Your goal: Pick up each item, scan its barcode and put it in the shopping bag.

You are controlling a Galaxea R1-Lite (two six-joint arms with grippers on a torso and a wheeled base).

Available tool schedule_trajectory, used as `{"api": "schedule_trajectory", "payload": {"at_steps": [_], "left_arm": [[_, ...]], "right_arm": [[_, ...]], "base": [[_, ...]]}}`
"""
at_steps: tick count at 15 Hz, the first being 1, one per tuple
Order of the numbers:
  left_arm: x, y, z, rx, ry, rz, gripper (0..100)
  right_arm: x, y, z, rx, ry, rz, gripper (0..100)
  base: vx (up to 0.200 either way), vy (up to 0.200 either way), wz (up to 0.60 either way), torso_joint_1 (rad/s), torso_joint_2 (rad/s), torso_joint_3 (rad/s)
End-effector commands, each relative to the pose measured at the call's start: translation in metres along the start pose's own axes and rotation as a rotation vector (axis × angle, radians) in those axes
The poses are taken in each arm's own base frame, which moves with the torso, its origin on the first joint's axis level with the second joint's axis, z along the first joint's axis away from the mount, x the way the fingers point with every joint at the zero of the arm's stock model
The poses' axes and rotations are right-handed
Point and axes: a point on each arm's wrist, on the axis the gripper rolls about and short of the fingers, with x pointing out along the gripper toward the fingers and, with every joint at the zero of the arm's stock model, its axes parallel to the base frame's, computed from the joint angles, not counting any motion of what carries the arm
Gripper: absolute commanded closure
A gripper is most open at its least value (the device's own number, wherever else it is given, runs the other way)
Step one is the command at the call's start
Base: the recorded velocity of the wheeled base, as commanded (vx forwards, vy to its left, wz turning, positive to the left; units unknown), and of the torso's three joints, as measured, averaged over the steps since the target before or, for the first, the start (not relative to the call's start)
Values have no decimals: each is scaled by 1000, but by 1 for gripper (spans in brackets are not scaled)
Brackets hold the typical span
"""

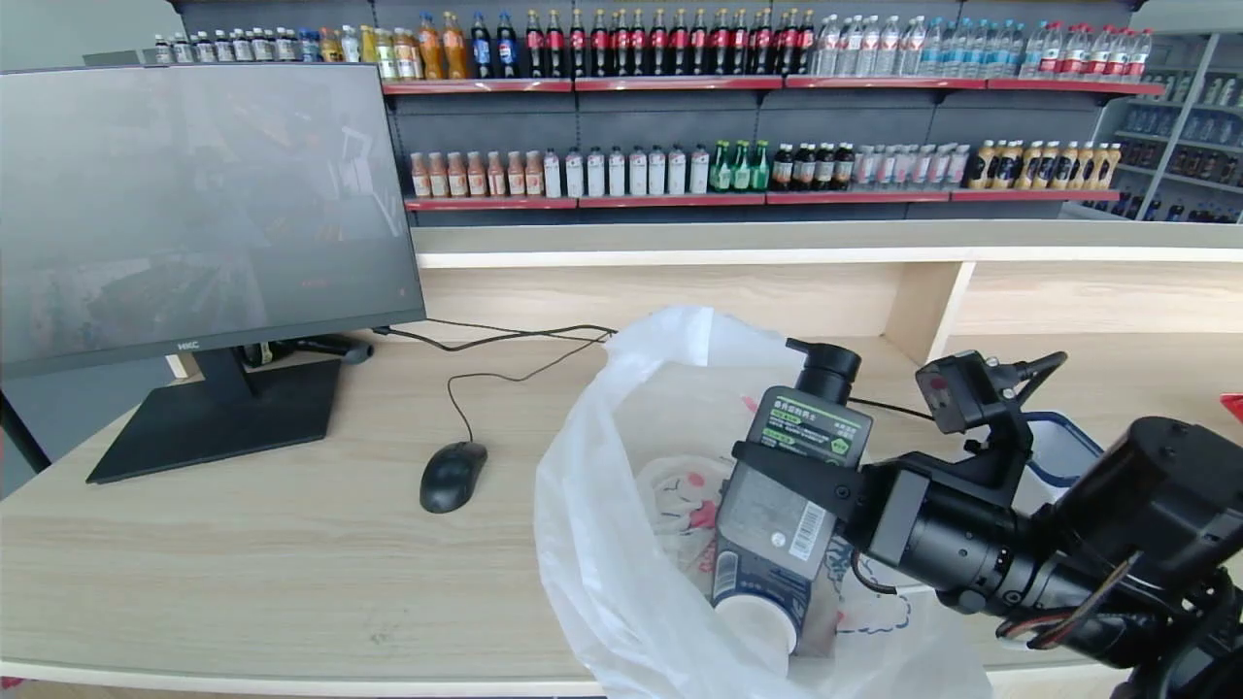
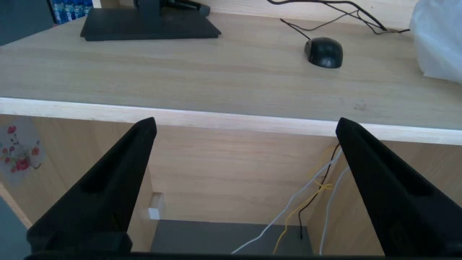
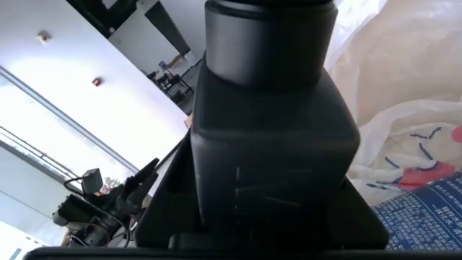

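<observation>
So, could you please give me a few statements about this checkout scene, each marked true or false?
1. The right gripper holds a dark bottle with a black cap. True.
2. That bottle lies on the counter beside the mouse. False: it is held over the open shopping bag.
3. The left gripper is shut on a carton. False: the left gripper is open and empty, low by the counter's front edge.
4. A blue packaged item lies inside the bag. True.
5. The mouse rests on the counter, apart from the bag. True.
</observation>
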Motion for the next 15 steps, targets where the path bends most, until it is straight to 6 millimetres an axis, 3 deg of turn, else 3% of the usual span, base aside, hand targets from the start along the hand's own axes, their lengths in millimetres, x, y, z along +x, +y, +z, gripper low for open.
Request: {"api": "schedule_trajectory", "payload": {"at_steps": [1,6,15], "left_arm": [[0,0,0,-1,0,0,0],[0,0,0,-1,0,0,0],[0,0,0,-1,0,2,0]], "right_arm": [[3,-6,-3,11,31,5,100],[7,-23,-16,19,81,-39,100],[2,-30,-25,-3,111,-82,100]], "base": [[0,0,0,0,0,0],[0,0,0,0,0,0],[0,0,0,0,0,0]]}}
